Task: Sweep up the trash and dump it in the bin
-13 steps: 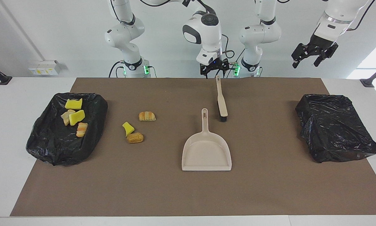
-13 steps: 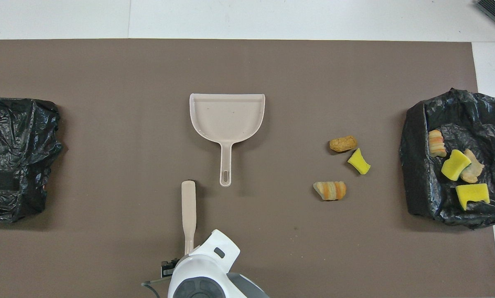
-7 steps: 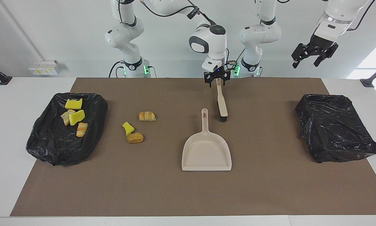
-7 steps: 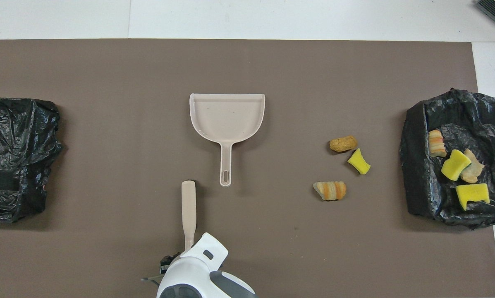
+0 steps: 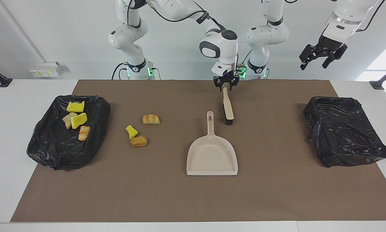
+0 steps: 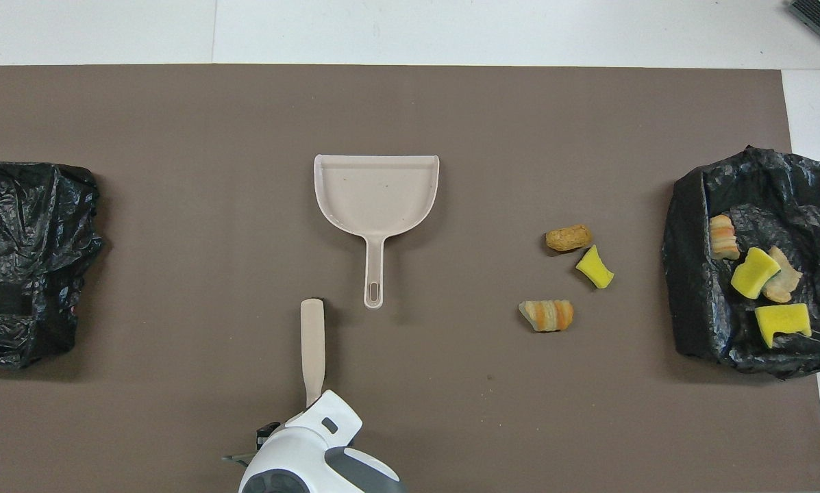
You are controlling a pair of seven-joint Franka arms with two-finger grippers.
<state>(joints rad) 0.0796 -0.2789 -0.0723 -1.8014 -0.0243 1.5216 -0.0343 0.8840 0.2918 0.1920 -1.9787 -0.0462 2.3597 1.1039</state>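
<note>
The right gripper (image 5: 225, 84) is down at the handle end of the brush (image 5: 227, 105), its fingers straddling the handle tip; whether they already clamp it I cannot tell. The left gripper (image 5: 321, 57) waits raised, fingers spread wide, holding nothing. The trash (image 5: 136, 132) (a yellow sponge chunk and two bread-like lumps) lies on the desk (image 5: 167, 193) between the dustpan (image 5: 212, 157) and the black-lined bin (image 5: 47, 148) holding more pieces.

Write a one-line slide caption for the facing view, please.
Right gripper at the brush handle; dustpan and three trash pieces lie on the mat.
</note>
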